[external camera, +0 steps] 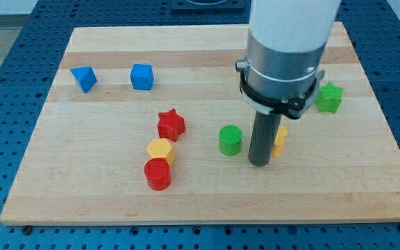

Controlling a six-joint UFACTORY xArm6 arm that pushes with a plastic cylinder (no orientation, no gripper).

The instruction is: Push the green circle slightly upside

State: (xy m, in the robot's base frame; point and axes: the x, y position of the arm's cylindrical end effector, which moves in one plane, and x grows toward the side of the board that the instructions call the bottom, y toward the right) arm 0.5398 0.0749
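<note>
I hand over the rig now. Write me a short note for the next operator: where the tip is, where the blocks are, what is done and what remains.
My tip is down on the board, just to the view's right of the green circle, with a small gap; it does not touch it. A yellow block sits partly hidden behind the rod. The green circle stands near the board's middle, right of the red star.
Done: no sign yet of a push upward.
Left: bring the tip below the green circle, then push it slightly toward the view's top.
</note>
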